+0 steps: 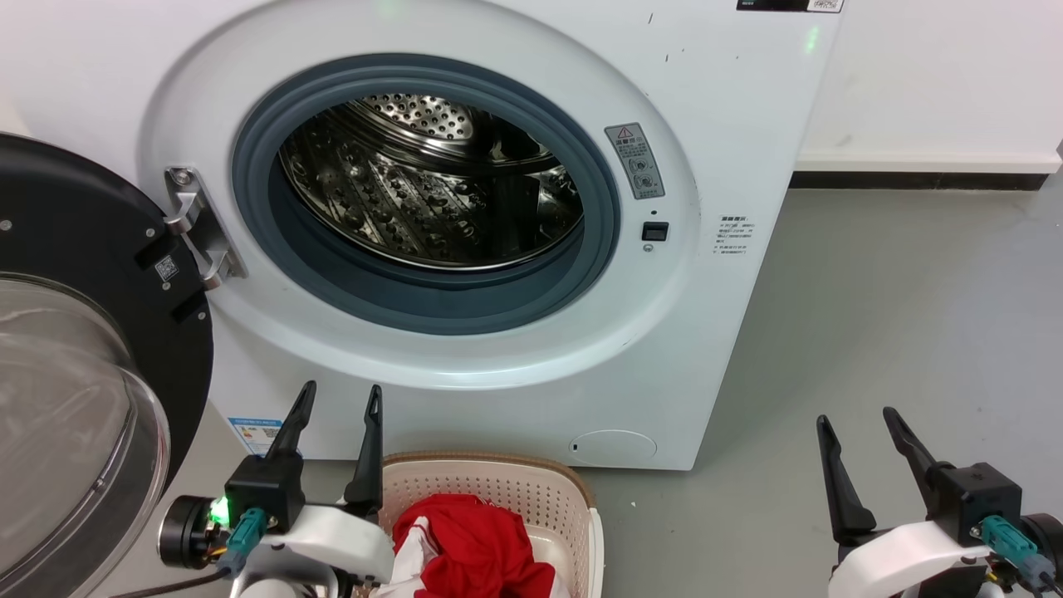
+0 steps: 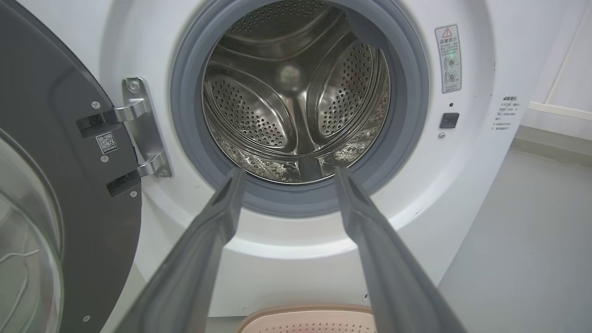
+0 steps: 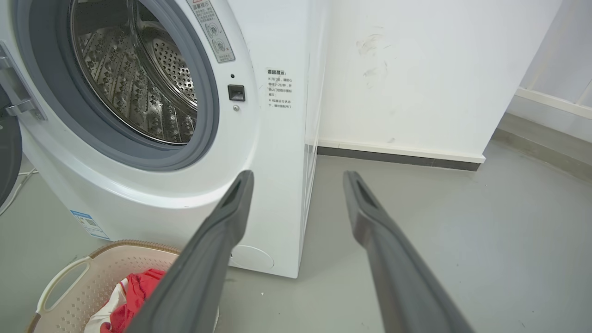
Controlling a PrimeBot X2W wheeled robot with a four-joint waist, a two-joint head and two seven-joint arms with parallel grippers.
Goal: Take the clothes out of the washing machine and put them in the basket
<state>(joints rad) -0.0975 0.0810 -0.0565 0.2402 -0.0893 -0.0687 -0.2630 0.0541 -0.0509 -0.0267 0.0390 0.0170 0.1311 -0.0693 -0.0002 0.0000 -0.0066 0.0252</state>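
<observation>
The red garment [image 1: 477, 548] was seen in the cream basket [image 1: 490, 459]. It looked soft and light, easily pinched at any fold. The left gripper [image 1: 342, 397] and right gripper [image 1: 855, 419] were spread, empty.

The left gripper [image 1: 342, 390] is seen at the lower left of the head view, with its two dark fingers [image 1: 365, 453] spread apart and pointed upward. The right gripper [image 1: 856, 417] is held at the lower right, opened in the same way. A green light [image 1: 218, 510] is lit on the left wrist [image 1: 187, 531].
</observation>
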